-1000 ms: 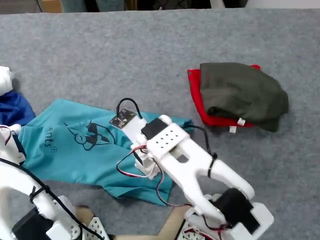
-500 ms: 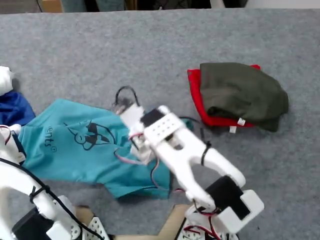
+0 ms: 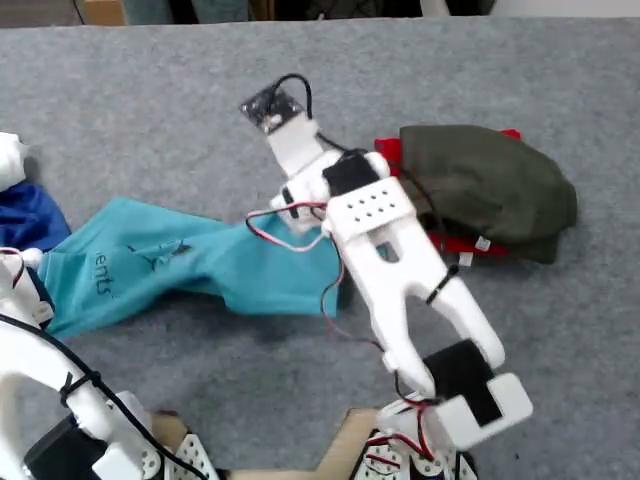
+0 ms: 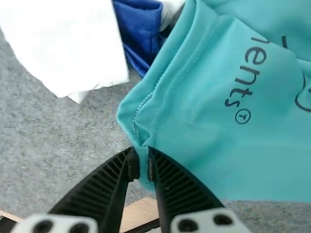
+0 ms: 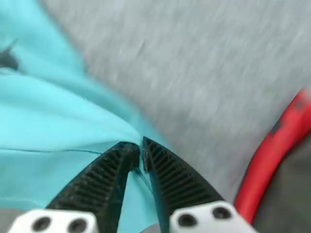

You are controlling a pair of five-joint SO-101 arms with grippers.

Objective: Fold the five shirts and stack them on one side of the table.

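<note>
A teal shirt with dark print lies stretched across the left middle of the grey table. My left gripper is shut on one corner of the teal shirt near the table's left edge. My right gripper is shut on the opposite edge of the teal shirt, lifted close to the stack at the right. That stack is a folded olive shirt on a folded red shirt. A blue shirt and a white shirt lie at the far left.
The right arm reaches from the front edge across the table's middle, with loose cables hanging from it. The left arm's base stands at the front left. Brown cardboard shows at the front edge.
My right gripper has lifted and pulled its edge of the teal shirt away from the front, toward the far side and the stack. The shirt has narrowed and stretched. The left arm has kept still.
</note>
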